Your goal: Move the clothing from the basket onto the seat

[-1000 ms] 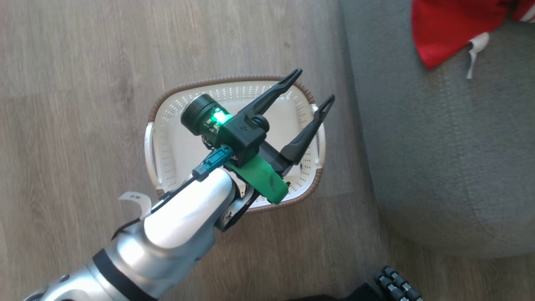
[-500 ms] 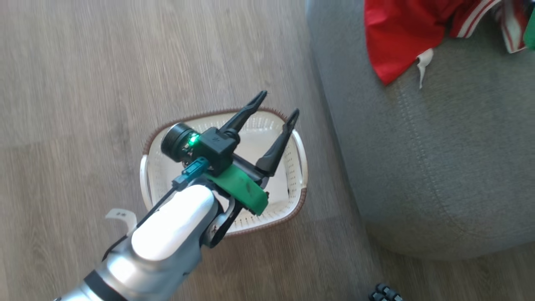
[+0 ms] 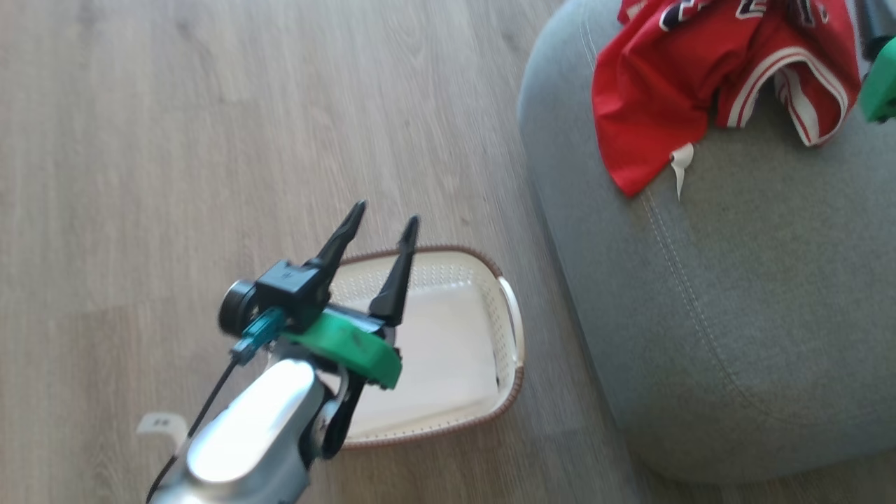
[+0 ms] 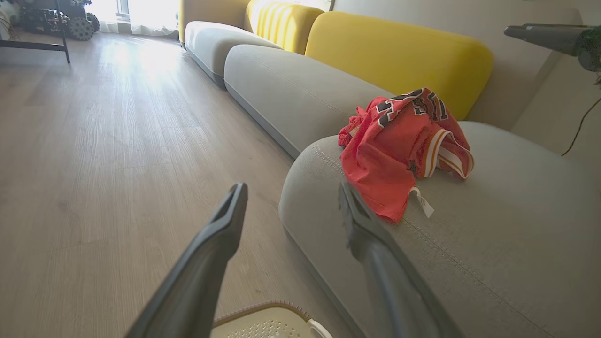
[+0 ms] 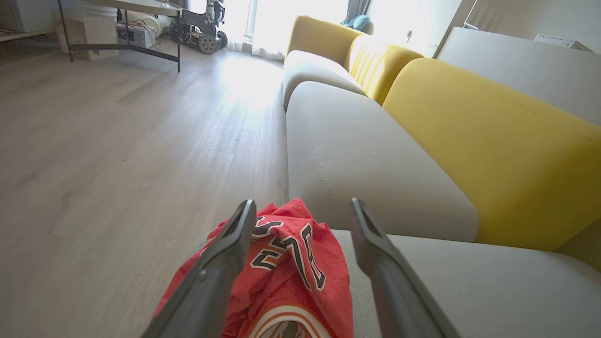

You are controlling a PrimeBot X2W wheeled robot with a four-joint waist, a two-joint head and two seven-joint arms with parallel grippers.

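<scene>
The red clothing (image 3: pixel 658 105) with white trim lies bunched on the grey seat (image 3: pixel 735 315), near its far left corner. In the right wrist view my right gripper (image 5: pixel 300 206) hangs open just above that clothing (image 5: pixel 291 272), with nothing between its fingers. The cream basket (image 3: pixel 514 329) stands on the floor to the left of the seat, and its white bottom shows bare. My left gripper (image 3: pixel 386 213) is open and empty over the basket's far left rim. The left wrist view looks past my left gripper (image 4: pixel 291 188) to the clothing (image 4: pixel 389 150), the seat (image 4: pixel 493 234) and the basket's rim (image 4: pixel 263 312).
Wooden floor (image 3: pixel 175 140) spreads left of the sofa. More grey seat cushions (image 5: pixel 357 159) and yellow backrests (image 5: pixel 493 141) run away behind. A black-legged table (image 5: pixel 122 28) and a wheeled machine (image 5: pixel 197 33) stand far off. A small white tag (image 3: pixel 161 423) is fixed to my left arm.
The head camera has swung, bringing more of the clothing and the seat into view. Against the basket, my left gripper has drawn from its right side to its far left rim, still open.
</scene>
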